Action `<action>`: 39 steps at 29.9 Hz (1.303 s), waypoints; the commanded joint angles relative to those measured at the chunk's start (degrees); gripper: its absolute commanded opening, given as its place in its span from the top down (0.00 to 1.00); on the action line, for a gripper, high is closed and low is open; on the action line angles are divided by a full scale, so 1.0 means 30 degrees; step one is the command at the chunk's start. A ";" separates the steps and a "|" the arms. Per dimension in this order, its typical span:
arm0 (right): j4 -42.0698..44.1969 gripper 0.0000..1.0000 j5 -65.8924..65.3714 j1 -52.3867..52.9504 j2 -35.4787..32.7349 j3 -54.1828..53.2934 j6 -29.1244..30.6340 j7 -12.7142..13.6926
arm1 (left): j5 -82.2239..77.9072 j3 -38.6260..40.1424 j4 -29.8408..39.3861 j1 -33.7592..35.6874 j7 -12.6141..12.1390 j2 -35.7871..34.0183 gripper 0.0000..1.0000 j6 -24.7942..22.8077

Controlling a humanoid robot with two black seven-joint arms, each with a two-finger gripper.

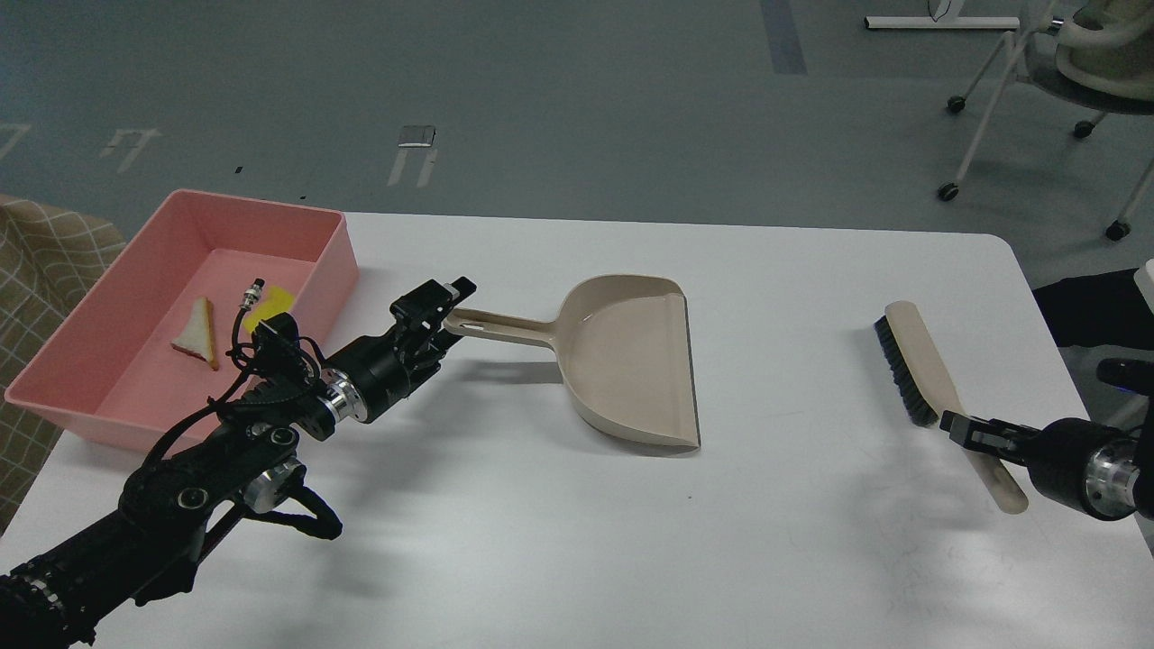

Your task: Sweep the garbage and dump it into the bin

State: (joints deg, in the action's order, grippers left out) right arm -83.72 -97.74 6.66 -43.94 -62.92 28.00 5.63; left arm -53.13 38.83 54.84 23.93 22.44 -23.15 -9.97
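Observation:
The pink bin (329,261) stands at the table's back left. The garbage lies inside it: a white triangular bread slice (196,333) and a yellow sponge chunk (273,299), partly hidden by a cable plug on my left arm. The beige dustpan (631,361) lies flat mid-table, its handle pointing left. My left gripper (448,308) is at the handle's end, its fingers spread and off the handle. My right gripper (963,427) is shut on the handle of the black-bristled brush (911,365), which lies tilted at the right side.
A checked cloth (45,261) lies off the table's left edge. Wheeled chairs (1082,63) stand on the floor at the back right. The white table (577,541) shows bare surface in front of the dustpan and between dustpan and brush.

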 commanded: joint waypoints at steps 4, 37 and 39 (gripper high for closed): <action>-0.0042 0.66 0.0001 -0.0024 0.0143 -0.0004 0.0000 -0.0001 | 0.0072 0.0152 0.0117 0.0110 0.0079 -0.0574 0.07 -0.0134; -0.0190 0.00 0.5655 0.3428 0.7458 -1.0609 -0.1419 0.0058 | 0.9122 0.5913 0.6504 0.0345 0.0254 -0.6610 0.02 -0.0222; -0.0189 0.00 0.5684 0.3754 0.9097 -1.0696 -0.2093 0.0058 | 0.9649 0.7379 0.6359 0.0170 0.0254 -0.6523 0.02 -0.0397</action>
State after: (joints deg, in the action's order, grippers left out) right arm -84.45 -80.77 16.06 -23.13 -94.45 24.64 5.79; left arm -26.22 55.00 73.99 25.03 23.15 -42.82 -10.47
